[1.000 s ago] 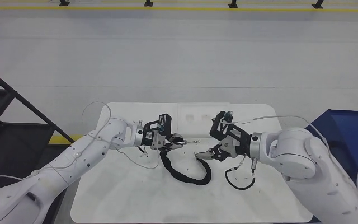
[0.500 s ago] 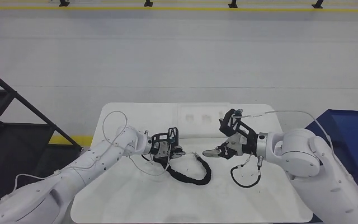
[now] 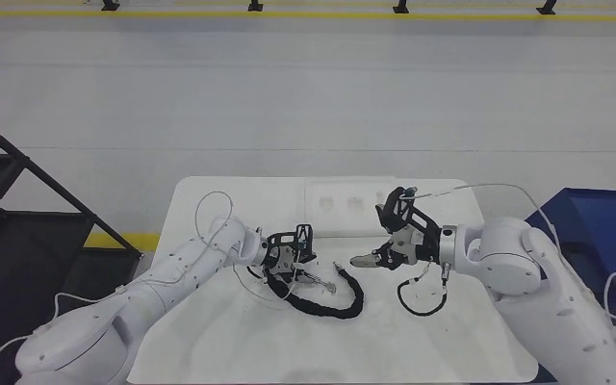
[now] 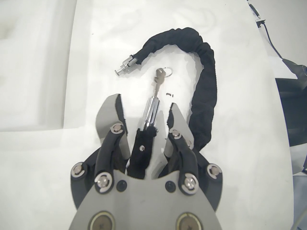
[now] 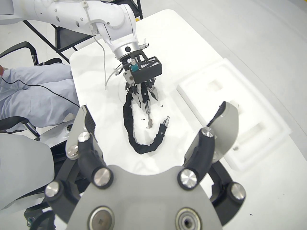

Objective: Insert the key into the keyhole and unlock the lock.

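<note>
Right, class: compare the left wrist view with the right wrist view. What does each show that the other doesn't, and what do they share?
Left wrist view's own: the gaps between the chrome lock barrel and the fingers of the left gripper either side. Right wrist view's own: the right gripper, open and empty, and the white left arm. Shared: the key in the barrel, the black chain, its free pin end, the foam tray.
</note>
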